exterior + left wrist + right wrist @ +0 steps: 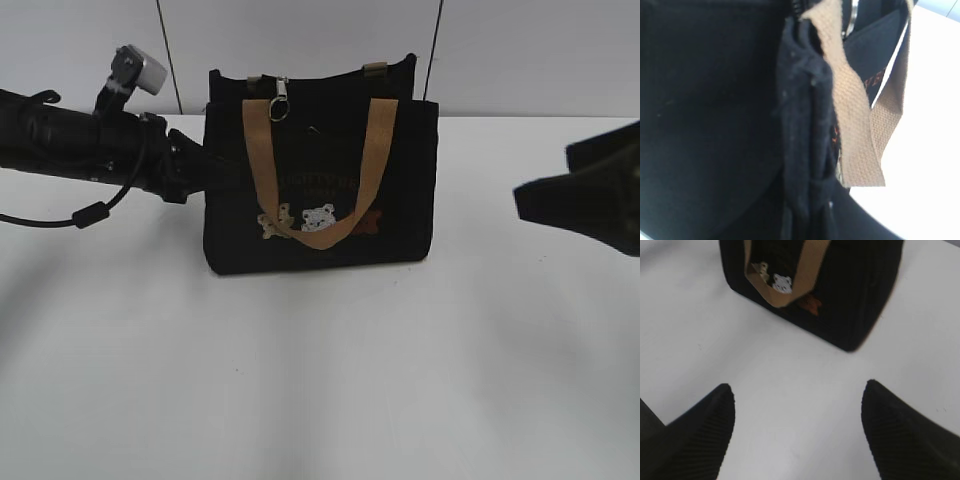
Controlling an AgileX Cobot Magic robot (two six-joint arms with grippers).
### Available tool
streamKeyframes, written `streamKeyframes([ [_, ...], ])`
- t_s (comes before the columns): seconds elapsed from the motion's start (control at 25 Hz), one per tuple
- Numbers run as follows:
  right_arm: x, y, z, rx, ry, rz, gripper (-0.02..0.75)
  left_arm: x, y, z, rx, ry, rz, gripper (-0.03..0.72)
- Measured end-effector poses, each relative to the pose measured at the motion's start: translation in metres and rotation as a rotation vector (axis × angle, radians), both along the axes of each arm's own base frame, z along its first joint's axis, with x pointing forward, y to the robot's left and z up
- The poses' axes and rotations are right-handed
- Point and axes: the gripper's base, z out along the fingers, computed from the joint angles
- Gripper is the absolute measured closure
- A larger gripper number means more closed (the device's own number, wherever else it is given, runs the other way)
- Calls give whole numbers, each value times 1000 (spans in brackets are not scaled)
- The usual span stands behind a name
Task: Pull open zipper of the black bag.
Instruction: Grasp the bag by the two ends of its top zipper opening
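Note:
The black bag (400, 200) stands upright on the white table, tan handle (262, 160) hanging down its front over the bear figures. The silver zipper pull (280, 100) dangles at the top left of the bag, ring end down. My left gripper (205, 172) is at the bag's left side, shut on a fold of the black fabric (800, 100) along that edge; its fingers are hard to tell from the dark cloth. My right gripper (520, 195) hovers to the right of the bag, open and holding nothing, and the bag's right corner (855, 290) lies ahead of its fingertips (722, 405).
The white table (320, 380) stretches in front of the bag and to both sides. A white panelled wall (520, 50) stands close behind. The left arm's cable (90, 215) loops below the arm.

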Motion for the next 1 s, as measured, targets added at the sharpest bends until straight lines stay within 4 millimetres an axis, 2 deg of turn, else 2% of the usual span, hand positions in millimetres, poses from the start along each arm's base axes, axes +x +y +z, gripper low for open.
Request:
streamKeyframes([
  [0.12, 24, 13, -3, 38, -53, 95, 143, 0, 0, 0, -1, 0, -1, 640],
  [0.44, 91, 77, -24, 23, -173, 349, 143, 0, 0, 0, -2, 1, -3, 640],
  [0.72, 152, 118, -43, 75, -165, 357, 143, 0, 0, 0, -3, 1, -4, 640],
  [0.88, 175, 127, -54, 160, -125, 297, 144, 0, 0, 0, -3, 1, -4, 640],
  [1.0, 185, 132, -64, 204, -88, 273, 184, 0, 0, 0, -4, 2, -5, 640],
])
